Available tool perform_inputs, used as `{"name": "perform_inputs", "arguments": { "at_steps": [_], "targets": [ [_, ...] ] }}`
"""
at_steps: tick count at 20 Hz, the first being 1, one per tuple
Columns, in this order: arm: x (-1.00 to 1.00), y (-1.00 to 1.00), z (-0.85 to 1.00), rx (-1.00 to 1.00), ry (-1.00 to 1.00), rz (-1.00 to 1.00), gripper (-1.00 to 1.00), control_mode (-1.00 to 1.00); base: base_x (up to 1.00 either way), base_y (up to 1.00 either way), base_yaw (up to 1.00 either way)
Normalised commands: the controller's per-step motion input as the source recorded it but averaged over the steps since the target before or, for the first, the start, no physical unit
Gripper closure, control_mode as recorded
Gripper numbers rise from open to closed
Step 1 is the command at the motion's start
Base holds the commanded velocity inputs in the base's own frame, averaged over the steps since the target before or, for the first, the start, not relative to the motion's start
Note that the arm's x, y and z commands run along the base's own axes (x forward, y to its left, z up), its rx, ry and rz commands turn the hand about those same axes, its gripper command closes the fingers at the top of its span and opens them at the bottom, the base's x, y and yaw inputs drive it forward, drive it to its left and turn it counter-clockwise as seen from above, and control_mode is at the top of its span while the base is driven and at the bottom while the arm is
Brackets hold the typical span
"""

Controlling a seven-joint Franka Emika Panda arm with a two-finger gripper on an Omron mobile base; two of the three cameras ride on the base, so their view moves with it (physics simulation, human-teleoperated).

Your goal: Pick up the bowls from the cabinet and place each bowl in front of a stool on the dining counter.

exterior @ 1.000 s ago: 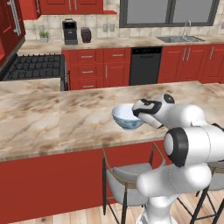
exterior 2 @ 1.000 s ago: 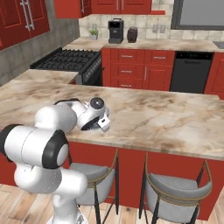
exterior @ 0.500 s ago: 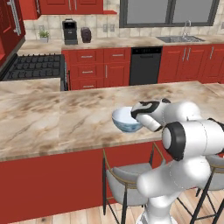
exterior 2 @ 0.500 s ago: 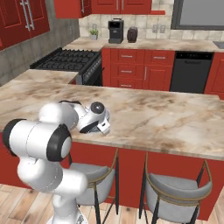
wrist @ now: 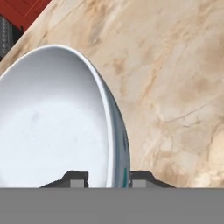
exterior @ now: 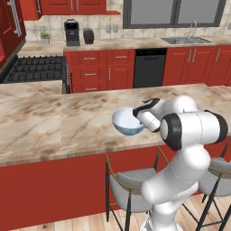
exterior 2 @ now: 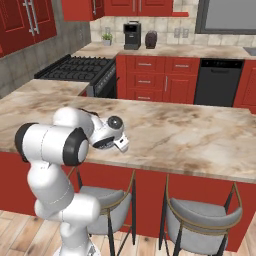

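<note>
A white bowl with blue patterning outside stands upright on the dining counter near its front edge. My gripper is open around the bowl's right rim. In the hand view the bowl shows its white inside, and its rim runs between the two fingertips of the gripper above the marble top. From the right base view the hand reaches over the counter. The red wall cabinet with a grey bar handle is at the far left.
Two grey stools stand under the counter's front edge. Beyond the counter are a black stove, a dishwasher, a sink and a coffee machine.
The bowl has moved slightly down and to the left, onto the counter top, now let go, between my open fingers. The arm has shifted a little with it.
</note>
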Motion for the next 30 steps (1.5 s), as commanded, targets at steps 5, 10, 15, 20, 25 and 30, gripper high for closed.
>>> {"name": "perform_inputs", "arguments": {
  "at_steps": [5, 10, 15, 20, 25, 30],
  "targets": [
    [0.09, -0.01, 0.0, 0.0, 0.01, 0.0, -1.0, -1.0, 0.0, 0.0, 0.0],
    [0.0, -0.12, 0.45, 0.0, 0.02, 0.0, -1.0, -1.0, 0.0, 0.0, 0.0],
    [0.07, -0.2, 0.83, 0.0, 0.03, 0.0, -1.0, -1.0, 0.0, 0.0, 0.0],
    [-0.08, -0.15, 0.96, 0.0, 0.0, 0.0, -1.0, -1.0, 0.0, 0.0, 0.0],
    [-0.75, -0.07, 1.0, -0.01, -0.16, 0.08, -1.0, -1.0, 0.0, 0.0, 0.0],
    [-1.0, 0.0, 1.0, -0.05, -0.32, 0.2, -1.0, -1.0, 0.0, 0.0, 0.0]
  ]
}}
